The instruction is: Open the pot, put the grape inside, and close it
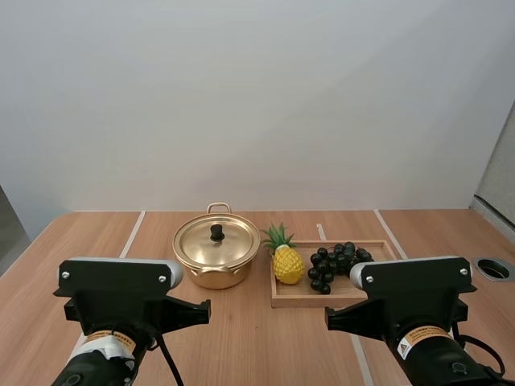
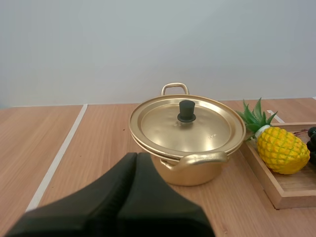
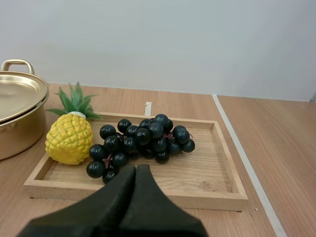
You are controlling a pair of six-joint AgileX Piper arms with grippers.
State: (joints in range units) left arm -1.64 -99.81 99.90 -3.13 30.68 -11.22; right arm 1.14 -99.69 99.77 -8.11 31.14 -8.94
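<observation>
High view: the pot [image 1: 216, 272] is seen on the table [image 1: 257, 346] ahead of the left arm, with its lid [image 1: 233, 244] still on. The wooden tray [image 1: 322, 301] is set just beside it to the right, ahead of the right arm. On the tray a toy pineapple [image 1: 287, 261] is stood nearest the pot, and the bunch of grapes [image 1: 338, 264] is laid beside the pineapple, farther from the pot.

The left tool [image 2: 137, 155] is closed on nothing, its fingers pressed together into one dark wedge. The black knob [image 2: 186, 110] on the lid lies forward of the tool and a little to its right, well apart from it. The right tool [image 3: 136, 168] is likewise closed and empty. The grapes lie straight ahead of it, near but not touched, with the bunch's long axis running across the tray from near-left to far-right.

The opening step is judged not yet begun. The left arm is judged the nearer one for the lid and the right arm for the grapes. The fingers must be spread before the knob can be taken.
</observation>
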